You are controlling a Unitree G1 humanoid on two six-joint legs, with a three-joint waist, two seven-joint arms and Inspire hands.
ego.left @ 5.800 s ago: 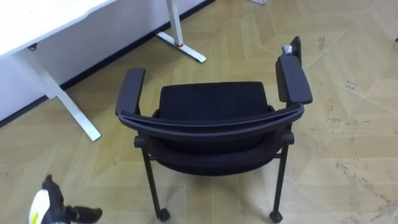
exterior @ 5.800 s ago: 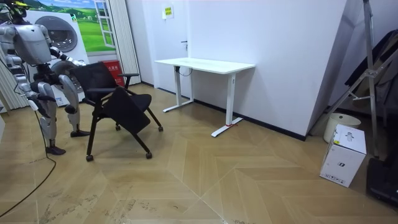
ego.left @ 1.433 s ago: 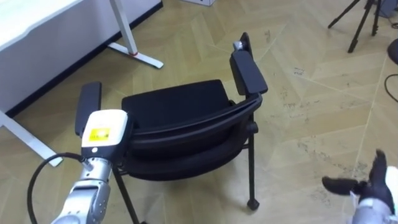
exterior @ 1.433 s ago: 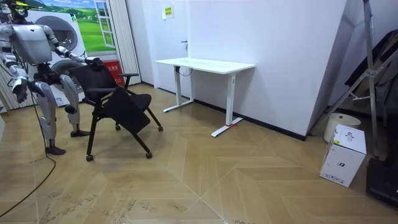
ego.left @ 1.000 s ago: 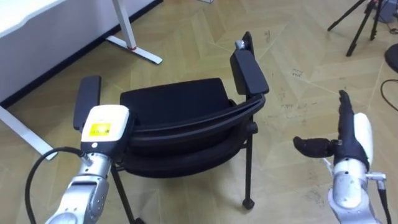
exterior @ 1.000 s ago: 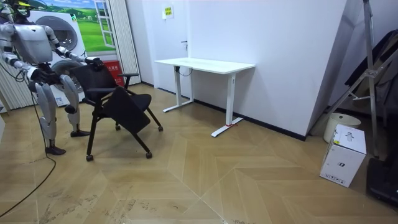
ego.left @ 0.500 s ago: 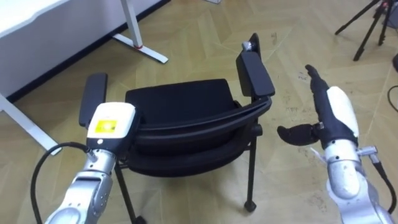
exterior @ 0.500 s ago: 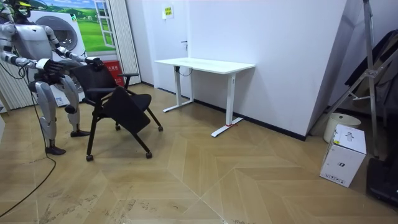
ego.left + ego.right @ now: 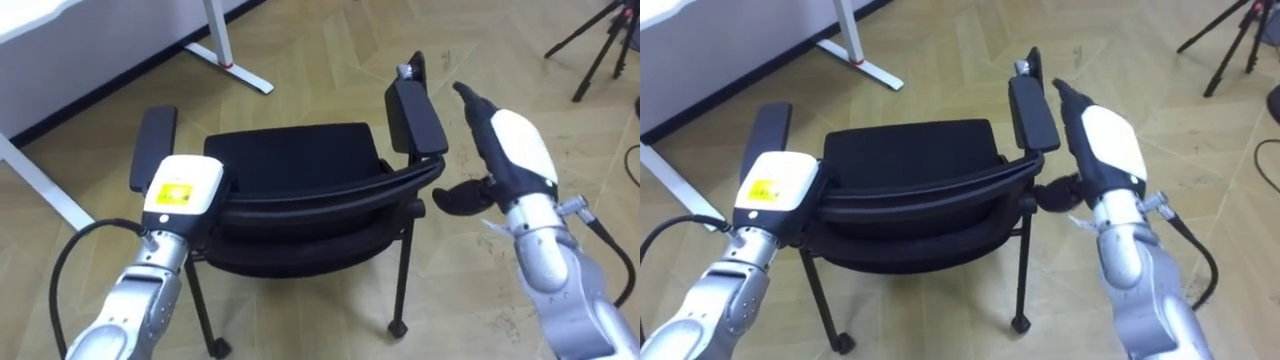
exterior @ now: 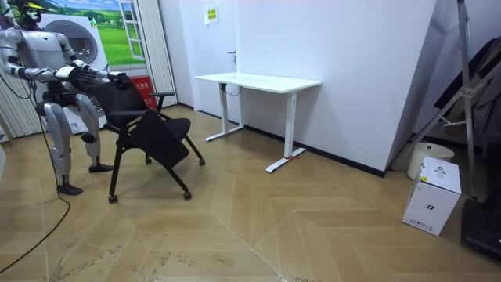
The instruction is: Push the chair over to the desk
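Left eye view: chair [image 9: 290, 165] directly ahead, seat facing away from robot. Left hand [image 9: 183, 187] rests on left end of backrest [image 9: 320, 195], set for shove; whether it grips, cannot tell. Right hand [image 9: 515, 150] released, fingers straight, thumb spread toward backrest's right end, likely lining up second contact.

Right eye view: thumb just beside backrest end; touching or not, unclear.

Room view: robot stands behind chair at room view's left, arms reaching to backrest; desk [image 10: 258, 81] well apart beyond.
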